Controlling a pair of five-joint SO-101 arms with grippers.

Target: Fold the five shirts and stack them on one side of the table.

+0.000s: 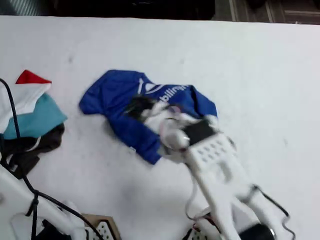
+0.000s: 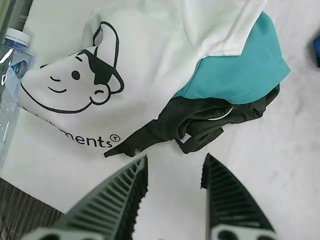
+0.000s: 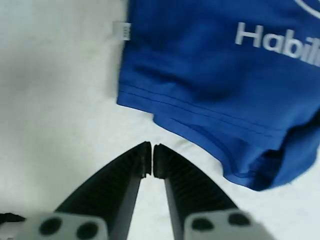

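The right gripper (image 3: pixel 151 160) has its fingers pressed almost together, holding nothing, just above the white table (image 3: pixel 55 100) beside the hem of the blue shirt (image 3: pixel 210 80), which lies crumpled mid-table. The left gripper (image 2: pixel 172 165) is spread apart and empty, hovering near a pile at the table's side: a white shirt (image 2: pixel 140 60), a teal shirt (image 2: pixel 235 70) and a black shirt (image 2: pixel 200 120). A plastic bottle (image 2: pixel 10 75) lies beside the pile.
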